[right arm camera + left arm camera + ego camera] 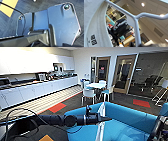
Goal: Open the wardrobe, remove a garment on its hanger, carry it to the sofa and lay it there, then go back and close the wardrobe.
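My left arm reaches in from the left over the bright blue sofa (130,118). The left gripper (98,118) is shut on the white hanger (136,25), and the white garment (101,110) hangs from it edge-on as a narrow strip above the seat. In the left wrist view the hanger's thin bars cross the ceiling and the garment's collar (95,25), with a label, is very close. Part of my right arm (157,127) shows dark at the sofa's right end.
A long white kitchen counter (37,89) runs along the left wall. Beyond the sofa stand a round white table (96,85) and white chairs with blue seats (88,93). Red carpet patches (57,107) mark the dark floor. Glass doors (123,72) lie at the back.
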You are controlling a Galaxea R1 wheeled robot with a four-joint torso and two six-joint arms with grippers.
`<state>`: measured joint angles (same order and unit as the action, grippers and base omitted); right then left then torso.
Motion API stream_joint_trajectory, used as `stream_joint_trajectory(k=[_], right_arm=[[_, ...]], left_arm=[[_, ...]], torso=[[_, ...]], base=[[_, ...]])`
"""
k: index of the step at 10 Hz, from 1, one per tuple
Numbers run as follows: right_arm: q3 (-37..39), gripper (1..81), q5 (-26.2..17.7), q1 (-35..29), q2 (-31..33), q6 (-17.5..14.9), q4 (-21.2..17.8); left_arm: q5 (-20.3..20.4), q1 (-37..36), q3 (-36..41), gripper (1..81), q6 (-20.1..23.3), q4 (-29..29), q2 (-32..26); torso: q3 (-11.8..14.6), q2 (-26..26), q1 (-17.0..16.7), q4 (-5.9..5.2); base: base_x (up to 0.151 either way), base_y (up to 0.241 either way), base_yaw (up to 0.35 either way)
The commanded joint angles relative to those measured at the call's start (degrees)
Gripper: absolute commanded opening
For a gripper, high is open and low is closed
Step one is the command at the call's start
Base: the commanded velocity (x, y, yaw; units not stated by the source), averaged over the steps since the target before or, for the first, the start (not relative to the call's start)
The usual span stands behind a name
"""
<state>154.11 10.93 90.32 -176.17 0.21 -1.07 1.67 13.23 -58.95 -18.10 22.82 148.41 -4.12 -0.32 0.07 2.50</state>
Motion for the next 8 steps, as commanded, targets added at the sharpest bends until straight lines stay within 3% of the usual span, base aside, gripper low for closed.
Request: stream_joint_trajectory(k=[1, 6, 7, 8], right_arm=[[-0.3, 81.1, -2.9, -1.9, -0.4, -0.1, -0.2], [-0.3, 81.1, -2.9, -1.8, -0.4, -0.1, -0.2], [-0.2, 81.1, -2.9, -1.8, -0.4, -0.1, -0.2], [-0.3, 81.1, -2.9, -1.7, -0.4, -0.1, -0.2]], left_arm=[[1.3, -9.2, 1.8, 1.0, 1.1, -2.2, 0.1], [1.4, -9.2, 1.8, 1.0, 1.1, -2.2, 0.1], [1.4, -9.2, 1.8, 1.0, 1.1, -2.2, 0.1], [1.4, -9.2, 1.8, 1.0, 1.1, -2.2, 0.1]], torso=[[0.0, 0.0, 0.0, 0.00], [0.0, 0.0, -0.1, 0.00], [-3.3, 0.0, -0.1, 0.00], [-4.9, 0.0, -0.1, 0.00]], base=[[0.066, 0.000, 0.000], [0.066, 0.000, 0.000], [0.066, 0.000, 0.000], [0.066, 0.000, 0.000]])
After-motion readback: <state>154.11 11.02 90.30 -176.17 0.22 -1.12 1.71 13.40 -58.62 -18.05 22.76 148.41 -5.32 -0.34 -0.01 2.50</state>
